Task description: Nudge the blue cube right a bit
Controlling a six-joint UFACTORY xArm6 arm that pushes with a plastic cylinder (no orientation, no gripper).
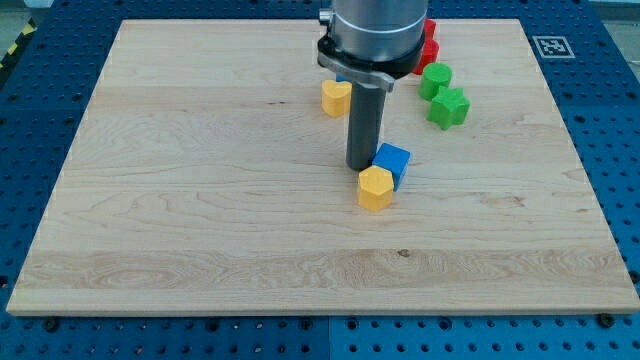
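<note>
The blue cube [393, 162] sits near the board's middle, slightly right of centre. A yellow hexagonal block [376, 188] touches its lower left side. My tip [360, 165] stands on the board just left of the blue cube, touching or nearly touching it, and just above the yellow hexagonal block. The rod rises from there to the arm's dark flange at the view's top.
A yellow heart-shaped block [336, 97] lies left of the rod. A green block [435, 80] and a green star-shaped block [449, 107] lie at the upper right. Red blocks [428, 42] sit at the top, partly hidden by the arm. The wooden board [200, 200] lies on a blue pegboard.
</note>
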